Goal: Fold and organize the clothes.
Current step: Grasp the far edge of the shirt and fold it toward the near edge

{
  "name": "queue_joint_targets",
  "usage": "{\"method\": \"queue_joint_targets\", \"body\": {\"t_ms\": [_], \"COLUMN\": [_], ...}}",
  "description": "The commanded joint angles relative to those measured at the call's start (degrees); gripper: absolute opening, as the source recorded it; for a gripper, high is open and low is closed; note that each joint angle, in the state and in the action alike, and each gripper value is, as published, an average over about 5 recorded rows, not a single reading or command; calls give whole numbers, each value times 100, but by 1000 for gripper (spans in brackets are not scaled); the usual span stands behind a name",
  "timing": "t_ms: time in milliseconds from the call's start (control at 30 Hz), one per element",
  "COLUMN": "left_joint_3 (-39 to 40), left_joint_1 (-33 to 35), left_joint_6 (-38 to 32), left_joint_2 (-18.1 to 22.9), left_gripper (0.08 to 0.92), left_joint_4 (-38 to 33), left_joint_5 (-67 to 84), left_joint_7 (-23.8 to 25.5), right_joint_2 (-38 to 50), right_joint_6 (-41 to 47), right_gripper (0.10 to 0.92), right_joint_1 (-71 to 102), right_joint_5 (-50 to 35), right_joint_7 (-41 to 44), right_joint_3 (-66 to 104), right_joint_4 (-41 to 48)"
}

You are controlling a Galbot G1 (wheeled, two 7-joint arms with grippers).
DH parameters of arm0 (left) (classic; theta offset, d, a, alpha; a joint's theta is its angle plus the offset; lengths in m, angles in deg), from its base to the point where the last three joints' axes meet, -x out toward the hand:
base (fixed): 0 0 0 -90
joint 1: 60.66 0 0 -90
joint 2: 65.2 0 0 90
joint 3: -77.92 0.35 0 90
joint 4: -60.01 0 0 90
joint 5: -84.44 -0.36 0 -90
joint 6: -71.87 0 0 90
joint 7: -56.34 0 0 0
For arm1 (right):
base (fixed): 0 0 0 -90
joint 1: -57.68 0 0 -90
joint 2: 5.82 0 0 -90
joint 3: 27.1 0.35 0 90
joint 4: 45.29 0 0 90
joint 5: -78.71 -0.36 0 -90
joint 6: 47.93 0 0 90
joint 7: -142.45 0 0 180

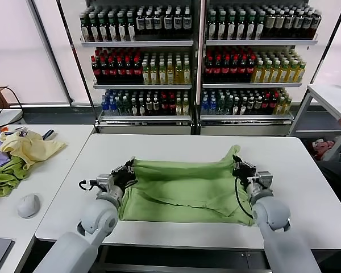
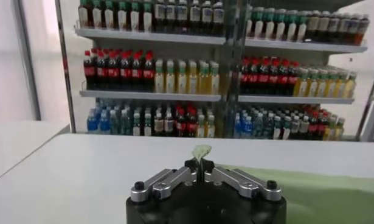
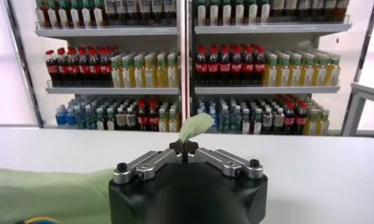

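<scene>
A light green shirt point(image 1: 182, 190) lies partly folded on the white table point(image 1: 176, 145), its plain side up. My left gripper point(image 1: 129, 169) is shut on the shirt's left edge, lifted a little off the table. In the left wrist view the gripper point(image 2: 199, 164) pinches a tuft of green fabric point(image 2: 200, 151). My right gripper point(image 1: 237, 165) is shut on the shirt's right edge, which rises into a peak. In the right wrist view the gripper point(image 3: 184, 146) pinches a green tuft point(image 3: 195, 125).
A side table at the left holds a pile of yellow, green and purple clothes point(image 1: 17, 151) and a computer mouse point(image 1: 28, 205). A shelf of bottled drinks point(image 1: 196, 57) stands behind the table. Another white table point(image 1: 329, 94) is at the far right.
</scene>
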Motion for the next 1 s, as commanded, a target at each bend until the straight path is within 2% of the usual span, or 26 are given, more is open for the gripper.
{"method": "queue_joint_targets", "body": {"t_ms": [33,400,567,800,1000], "left_joint_3": [-113,-129,-167,-431,-487], "left_joint_1": [1001,1204,1331,1569,1561], "left_joint_6": [220,544,388,-38,218], "left_joint_2": [-141,-98,6,504,997], "left_gripper": [107,111,200,399,572], "left_joint_4": [-547,-465,-633,-919,-476], "left_joint_5": [-576,-1128,-1397,-1709,-1895], "left_joint_7": [66,139,105,-437,-726], "right_joint_2": [-54,-275,-352,-292,-259], "right_joint_6": [-5,232,382,201,62], "right_gripper": [114,114,131,300,473], "right_joint_1": [1332,1621,1691,2076,2230], "right_joint_5": [138,334,584,645,646], "right_joint_7": [-33,-140,-191,-158,-147], "right_joint_3": [492,369,320,437,441], "right_joint_4": [-963,-1066,-1136,-1538,-1580]}}
